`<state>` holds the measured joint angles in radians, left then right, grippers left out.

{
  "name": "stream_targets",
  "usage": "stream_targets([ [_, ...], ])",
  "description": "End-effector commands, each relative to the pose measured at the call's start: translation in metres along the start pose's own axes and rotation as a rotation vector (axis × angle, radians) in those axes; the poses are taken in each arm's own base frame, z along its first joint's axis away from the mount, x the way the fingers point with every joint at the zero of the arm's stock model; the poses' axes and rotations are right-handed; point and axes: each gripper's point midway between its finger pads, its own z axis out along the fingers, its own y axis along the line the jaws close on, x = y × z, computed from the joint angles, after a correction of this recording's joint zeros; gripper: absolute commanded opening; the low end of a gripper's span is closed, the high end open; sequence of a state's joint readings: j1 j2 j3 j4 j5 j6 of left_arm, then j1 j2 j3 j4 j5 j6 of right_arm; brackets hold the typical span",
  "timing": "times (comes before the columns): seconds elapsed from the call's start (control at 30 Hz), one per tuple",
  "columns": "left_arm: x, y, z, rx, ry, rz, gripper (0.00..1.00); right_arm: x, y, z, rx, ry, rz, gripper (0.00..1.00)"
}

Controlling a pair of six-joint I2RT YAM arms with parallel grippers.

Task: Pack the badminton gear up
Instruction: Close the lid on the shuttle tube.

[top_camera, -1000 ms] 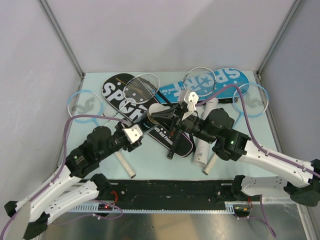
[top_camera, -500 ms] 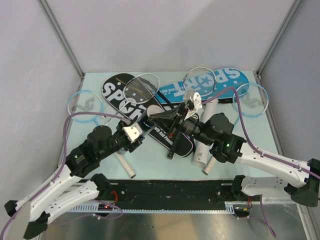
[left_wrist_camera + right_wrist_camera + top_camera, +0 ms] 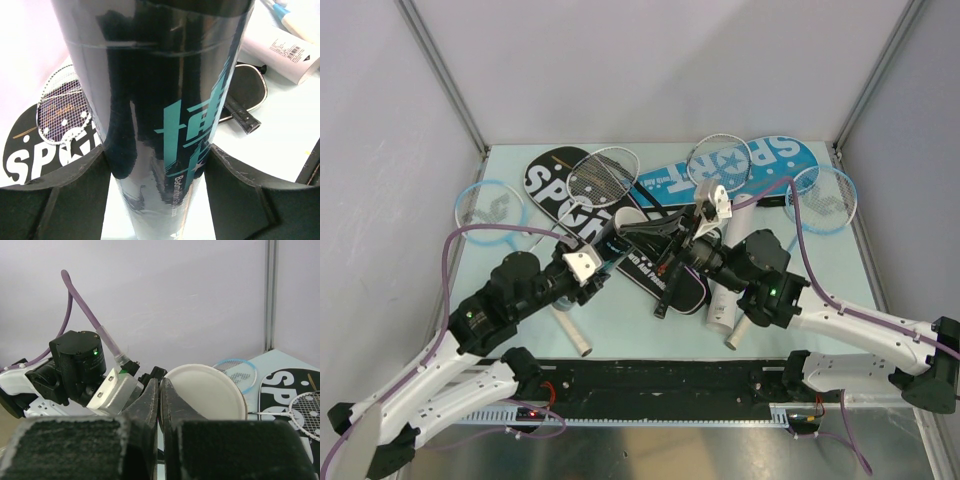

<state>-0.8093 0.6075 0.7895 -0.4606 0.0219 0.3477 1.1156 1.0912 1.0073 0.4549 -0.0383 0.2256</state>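
My left gripper (image 3: 595, 262) (image 3: 157, 185) is shut on a black tube (image 3: 155, 100) with teal print, holding it lifted off the table. The tube's white end cap (image 3: 632, 217) (image 3: 207, 392) faces my right gripper (image 3: 665, 240) (image 3: 160, 382), which is shut with nothing between its fingers and sits just beside the cap's edge. A black SPORT cover (image 3: 552, 180) and a blue SPORT cover (image 3: 765, 158) lie at the back. Silver rackets (image 3: 605, 175) and light-blue rackets (image 3: 490, 208) lie over and beside the covers. White tubes (image 3: 722, 295) lie under my right arm.
A white racket handle (image 3: 572, 332) lies near the front left. The black cover (image 3: 670, 285) reaches mid-table below the grippers. Grey walls close in the table on three sides, and the black base rail (image 3: 660, 385) runs along the near edge.
My right gripper has turned slightly but hardly moved from its place. My left gripper has kept its hold on the black tube, almost still.
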Motion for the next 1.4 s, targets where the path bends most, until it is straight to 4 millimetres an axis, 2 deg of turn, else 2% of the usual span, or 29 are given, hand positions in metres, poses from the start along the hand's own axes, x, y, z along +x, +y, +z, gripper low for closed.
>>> stream_targets([
  [0.0,-0.061,0.014,-0.013,-0.041,-0.209,-0.025,0.15,0.003,-0.007,0.0,0.027,-0.002,-0.036,0.0],
  [0.33,-0.063,0.015,-0.012,-0.042,-0.209,-0.029,0.16,0.014,-0.006,-0.003,0.011,0.03,-0.043,0.07],
  [0.57,-0.058,0.017,-0.012,-0.057,-0.199,-0.03,0.15,0.003,0.0,-0.008,0.001,0.004,0.002,0.27],
  [0.8,-0.059,0.019,-0.015,-0.068,-0.207,-0.026,0.15,0.001,-0.003,-0.009,0.013,0.0,0.041,0.4],
  [1.0,-0.059,0.02,-0.015,-0.069,-0.204,-0.018,0.15,0.025,-0.008,-0.005,0.02,0.096,0.055,0.52],
  [1.37,-0.064,0.021,-0.011,-0.068,-0.197,-0.007,0.15,0.09,-0.027,-0.014,0.068,0.355,-0.022,0.53],
])
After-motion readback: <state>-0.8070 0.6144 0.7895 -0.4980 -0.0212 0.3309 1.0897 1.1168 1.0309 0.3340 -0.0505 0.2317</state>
